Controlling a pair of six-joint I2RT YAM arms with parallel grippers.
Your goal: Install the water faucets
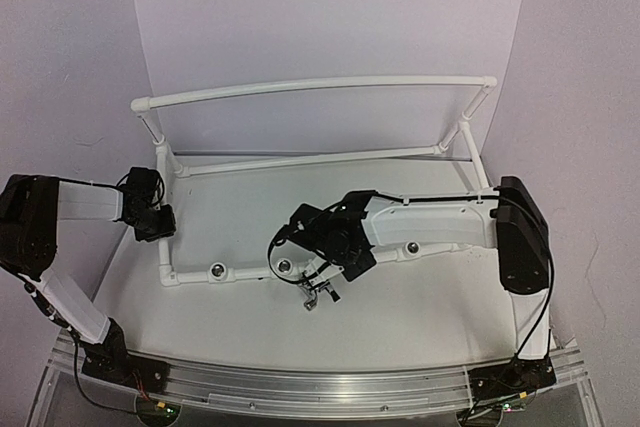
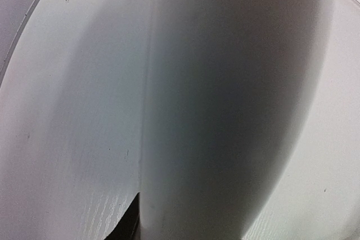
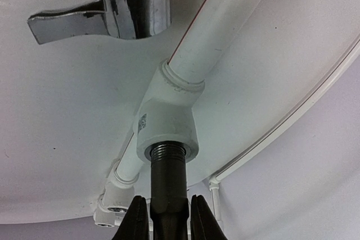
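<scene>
The right gripper [image 3: 167,209] is clenched on the stem of a faucet [image 3: 169,178]. The stem points straight ahead to twelve o'clock, long axis running six to twelve, with its threaded end at the mouth of the white fitting [image 3: 169,125], so the next move is probably a turn about that axis by this nearer arm. The stem is dull dark grey, while a second faucet [image 3: 121,1], mirror-bright with its lever toward nine o'clock, lies apart at eleven o'clock. At nine o'clock overhead, the left gripper [image 1: 152,217] appears clasped on the pipe frame [image 1: 320,82].
</scene>
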